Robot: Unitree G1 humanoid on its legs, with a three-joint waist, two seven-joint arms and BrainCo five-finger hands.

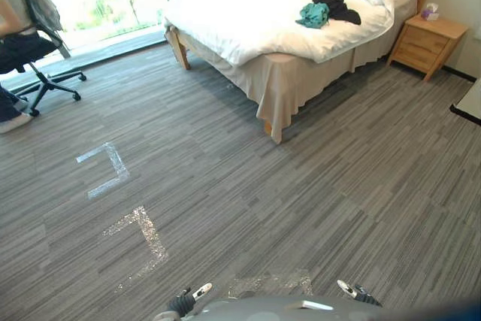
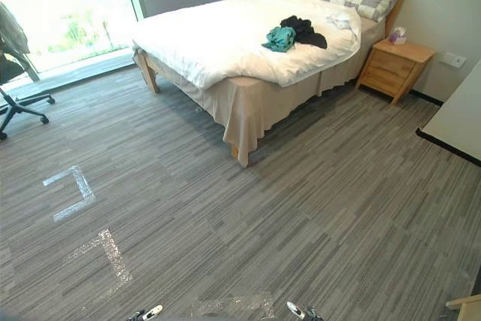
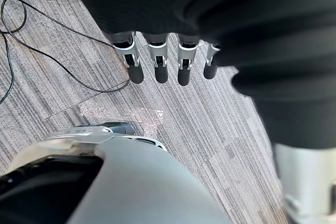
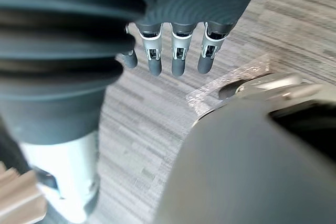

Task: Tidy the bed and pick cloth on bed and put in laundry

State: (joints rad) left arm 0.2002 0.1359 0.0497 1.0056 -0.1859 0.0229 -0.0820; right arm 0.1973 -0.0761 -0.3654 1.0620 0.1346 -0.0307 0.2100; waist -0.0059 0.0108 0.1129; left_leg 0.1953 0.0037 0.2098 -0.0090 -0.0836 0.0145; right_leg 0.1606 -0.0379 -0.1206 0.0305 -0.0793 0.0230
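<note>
Clothes [image 1: 316,14] on bed [image 1: 240,20] — well apart from left hand [image 3: 158,66], right hand [image 4: 178,59], both slack, empty

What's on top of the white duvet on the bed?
A teal cloth and a black cloth lie bunched together, touching. Whatever lies beneath them or under the duvet is covered.

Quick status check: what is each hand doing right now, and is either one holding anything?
Left hand: open, fingers relaxed, holding nothing.
Right hand: open, fingers relaxed, holding nothing.
</note>
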